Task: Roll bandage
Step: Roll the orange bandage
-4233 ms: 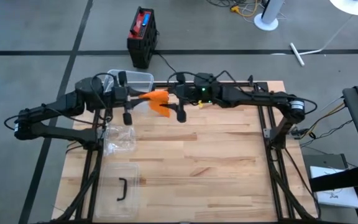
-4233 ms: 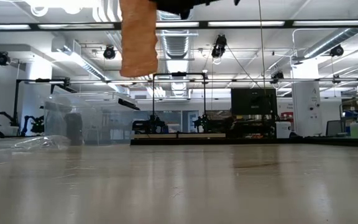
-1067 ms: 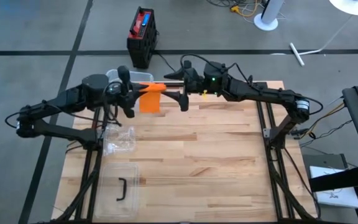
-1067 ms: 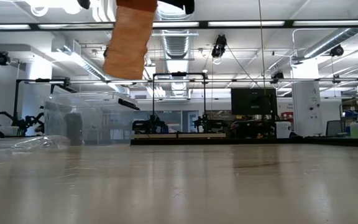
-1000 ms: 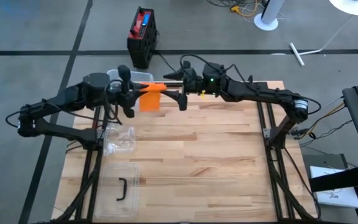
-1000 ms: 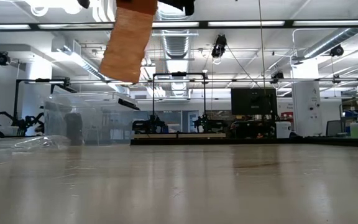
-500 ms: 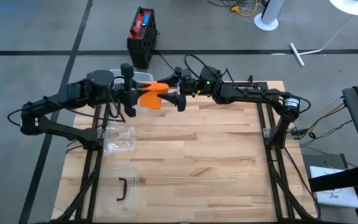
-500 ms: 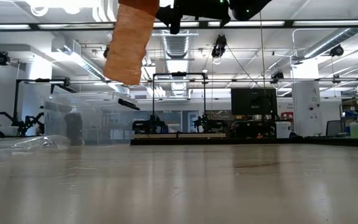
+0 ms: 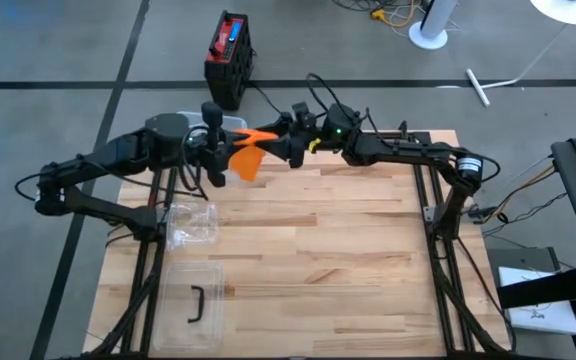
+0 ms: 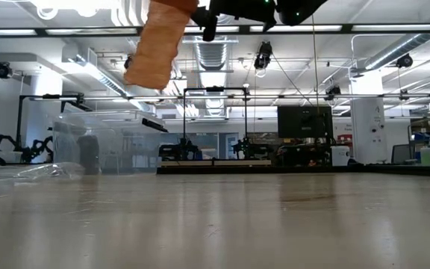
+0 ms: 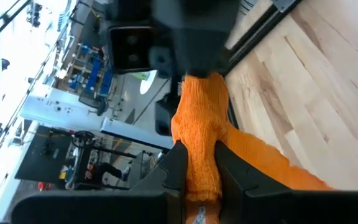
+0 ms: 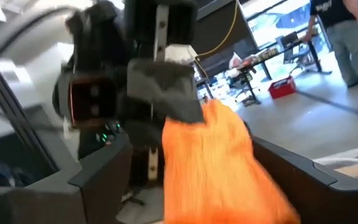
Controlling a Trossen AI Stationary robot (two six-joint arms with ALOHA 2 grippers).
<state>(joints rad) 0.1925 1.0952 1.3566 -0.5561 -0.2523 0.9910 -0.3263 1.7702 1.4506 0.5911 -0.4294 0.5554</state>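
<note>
Both pincers now meet at twelve o'clock above the wooden surface [image 9: 318, 240]. Left pincer [image 11: 194, 168] stays clamped on the orange knitted bandage [image 9: 249, 152]; right pincer [image 9: 290, 143], wide open, has come closer, ready to regrasp.

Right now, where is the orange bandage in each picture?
High view: bandage near the table's far edge, between both arms.
Low view: hanging at upper left, above the table.
Left wrist view: centre, pinched in the left pincer.
Right wrist view: lower middle.
Shared landmark: the left pincer gripping it.
</note>
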